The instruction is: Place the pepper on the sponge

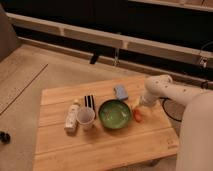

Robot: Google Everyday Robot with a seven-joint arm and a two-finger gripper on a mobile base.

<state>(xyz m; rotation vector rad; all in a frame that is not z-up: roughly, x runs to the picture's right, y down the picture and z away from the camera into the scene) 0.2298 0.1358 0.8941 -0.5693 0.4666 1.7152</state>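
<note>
Tool (138,106) just above pepper (137,116), at bowl's (114,113) 3 o'clock; its grip we cannot tell. Risk: tapered pepper rolls off sponge (120,91), bowl's 12.

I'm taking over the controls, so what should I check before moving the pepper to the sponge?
1. Small orange-red pepper in sight, on the wooden table right of the round green bowl: ok.
2. Flat blue-grey sponge top bare: ok.
3. Gripper close above the pepper: ok.
4. Pepper gripped: cannot tell.
5. Pepper on sponge: not ok, they lie apart.
</note>
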